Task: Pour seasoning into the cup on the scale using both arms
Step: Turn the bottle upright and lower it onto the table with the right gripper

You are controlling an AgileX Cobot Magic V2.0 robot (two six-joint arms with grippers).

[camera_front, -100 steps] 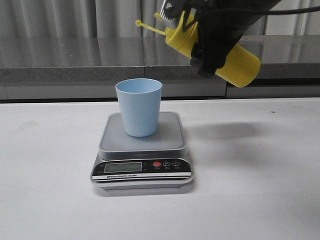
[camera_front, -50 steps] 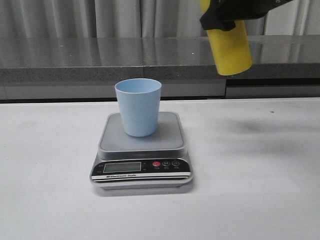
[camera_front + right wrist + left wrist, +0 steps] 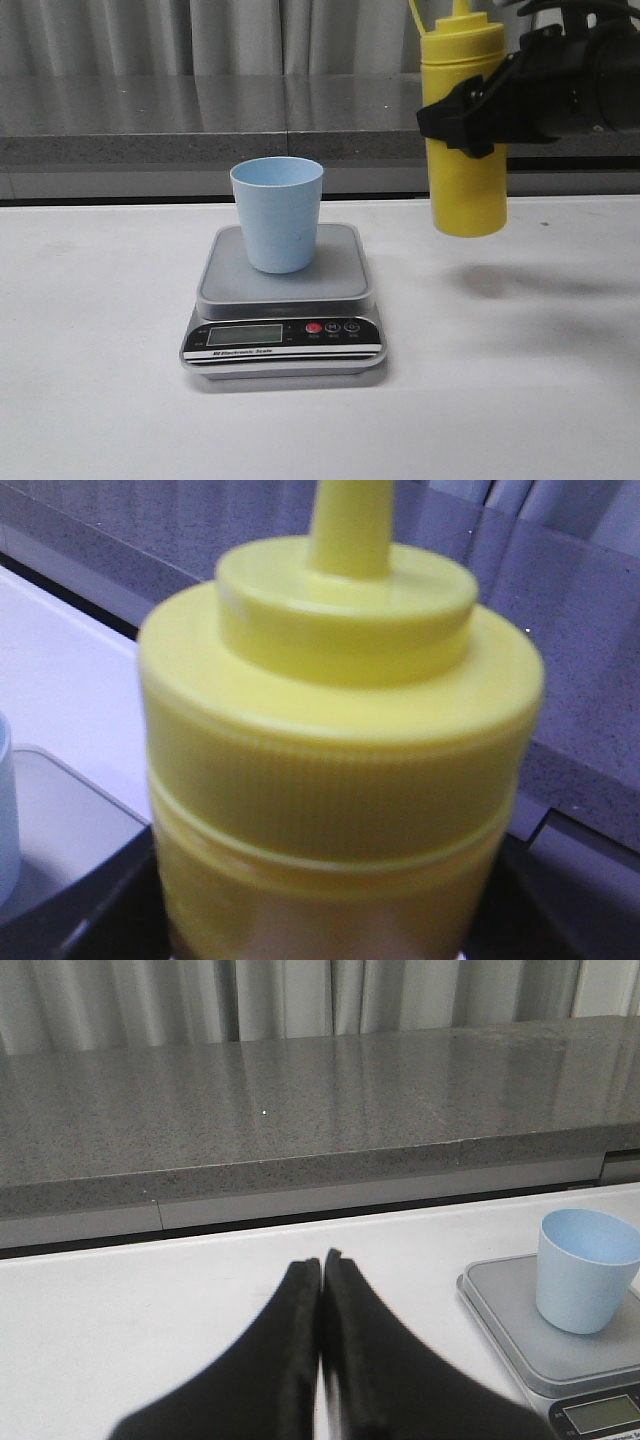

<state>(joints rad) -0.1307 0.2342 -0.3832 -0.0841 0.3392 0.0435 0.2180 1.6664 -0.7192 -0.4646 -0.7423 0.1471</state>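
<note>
The yellow seasoning bottle [image 3: 466, 170] hangs upright in the air, right of the scale, its base above the table. My right gripper [image 3: 470, 115] is shut on the bottle's middle, the arm reaching in from the right. The bottle's ribbed cap and nozzle fill the right wrist view [image 3: 340, 740]. The light-blue cup [image 3: 278, 213] stands upright on the silver-grey scale [image 3: 284, 300]; both show in the left wrist view, the cup [image 3: 585, 1282] on the scale's platform [image 3: 520, 1335]. My left gripper [image 3: 321, 1263] is shut and empty, over the table left of the scale.
A grey stone ledge [image 3: 150, 120] runs along the back of the white table [image 3: 90, 380], with curtains behind. The bottle's shadow [image 3: 510, 280] lies on the table right of the scale.
The bottle has swung from tilted with its nozzle toward the cup to upright, and has come down and slightly right. The cup and scale have not moved.
</note>
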